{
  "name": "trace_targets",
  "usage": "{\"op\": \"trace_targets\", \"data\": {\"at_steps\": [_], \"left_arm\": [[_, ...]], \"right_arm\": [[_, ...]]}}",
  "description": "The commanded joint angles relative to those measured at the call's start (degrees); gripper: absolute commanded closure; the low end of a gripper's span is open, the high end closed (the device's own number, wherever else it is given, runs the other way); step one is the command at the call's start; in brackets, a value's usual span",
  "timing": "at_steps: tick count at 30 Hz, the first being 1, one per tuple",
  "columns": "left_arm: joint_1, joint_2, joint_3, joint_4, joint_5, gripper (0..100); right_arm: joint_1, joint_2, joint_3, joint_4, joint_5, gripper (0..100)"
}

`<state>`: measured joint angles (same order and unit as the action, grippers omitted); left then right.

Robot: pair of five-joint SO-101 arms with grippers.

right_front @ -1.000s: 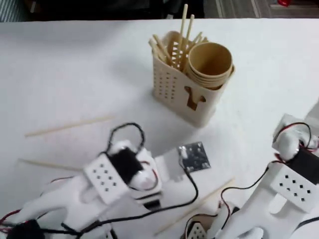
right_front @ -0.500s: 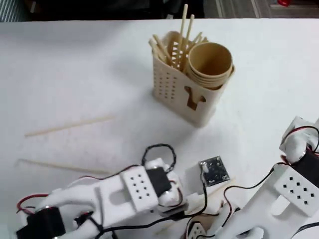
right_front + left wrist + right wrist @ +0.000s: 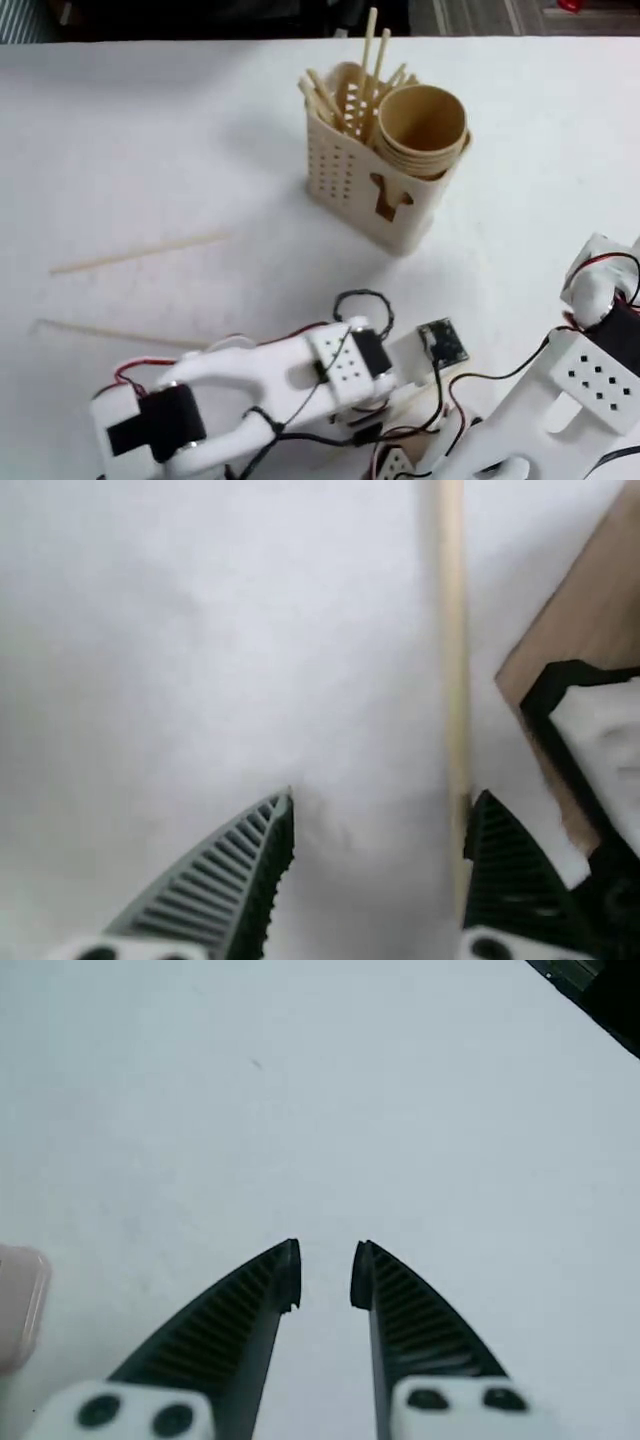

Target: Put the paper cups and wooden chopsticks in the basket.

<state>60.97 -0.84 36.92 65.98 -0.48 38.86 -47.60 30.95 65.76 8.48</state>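
Two loose chopsticks (image 3: 140, 252) are seen lying well away from the left gripper (image 3: 382, 805). Its fingers are spread wide, with a third chopstick (image 3: 447, 630) lying between them, close by one finger. Beyond both grippers the basket (image 3: 370, 190) is found, paper cups (image 3: 420, 125) inside. The right gripper (image 3: 325, 1260) is held nearly together, a narrow gap left, nothing between.

My left arm (image 3: 262, 375) stretched low and flat, left gripper (image 3: 382, 805) pointing down, jaws spread wide, my right arm (image 3: 585, 378) folded back at the near right, right gripper (image 3: 326, 1260) aimed down, jaws parted by a narrow gap
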Motion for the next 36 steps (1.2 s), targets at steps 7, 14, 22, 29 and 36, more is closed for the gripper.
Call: {"op": "trace_targets", "data": {"at_steps": [7, 14, 22, 29, 36], "left_arm": [[-1.9, 5.8, -4.8, -1.0, 0.4, 72], [-5.4, 5.8, -5.6, -0.3, -0.2, 82], [-5.8, 5.4, -5.3, 0.4, -6.7, 98], [-5.8, 3.3, -5.7, 7.5, -7.0, 98], [-10.0, -9.1, -5.7, 15.9, -8.5, 98]], "right_arm": [[0.7, 0.0, -0.4, -1.1, -0.4, 89.9], [0.7, -0.2, -0.5, -1.1, -0.1, 89.9], [0.7, -0.2, -0.5, -1.1, -0.1, 89.9], [0.7, 0.0, -0.5, -1.1, 0.0, 89.9], [0.7, -0.1, -0.5, -1.1, 0.0, 89.9]]}}
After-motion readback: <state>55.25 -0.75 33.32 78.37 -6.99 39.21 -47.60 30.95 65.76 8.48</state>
